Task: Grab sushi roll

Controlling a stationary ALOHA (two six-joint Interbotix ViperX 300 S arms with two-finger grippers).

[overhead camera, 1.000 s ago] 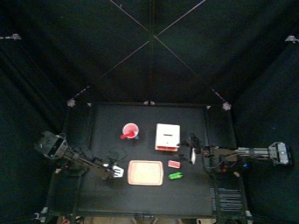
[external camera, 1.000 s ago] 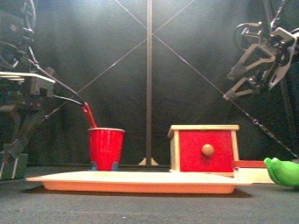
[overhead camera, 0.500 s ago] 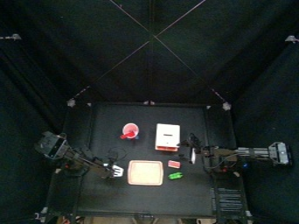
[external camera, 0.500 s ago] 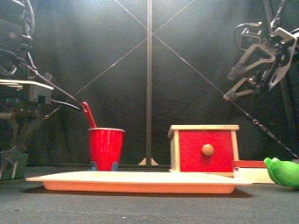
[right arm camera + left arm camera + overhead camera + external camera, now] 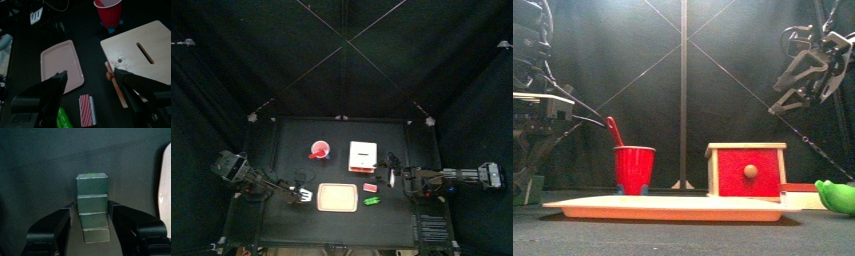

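The sushi roll (image 5: 93, 203) is a row of dark green-grey segments lying on the black table. It shows best in the left wrist view. My left gripper (image 5: 93, 210) is low over it, open, with one jaw on each side and close to the roll. In the top view the left gripper (image 5: 301, 192) sits just left of the pink tray (image 5: 338, 197). My right gripper (image 5: 400, 177) is open and empty, held high to the right of the wooden box (image 5: 364, 154). It also shows in the front view (image 5: 799, 72).
A red cup (image 5: 635, 168) with a red spoon stands behind the tray (image 5: 673, 208). The red-fronted wooden box (image 5: 746, 170) is at centre right. A red striped piece (image 5: 87, 109) and a green toy (image 5: 63, 118) lie by the tray's right side.
My left arm has come down a little toward the table beside the tray. The right arm has not moved.
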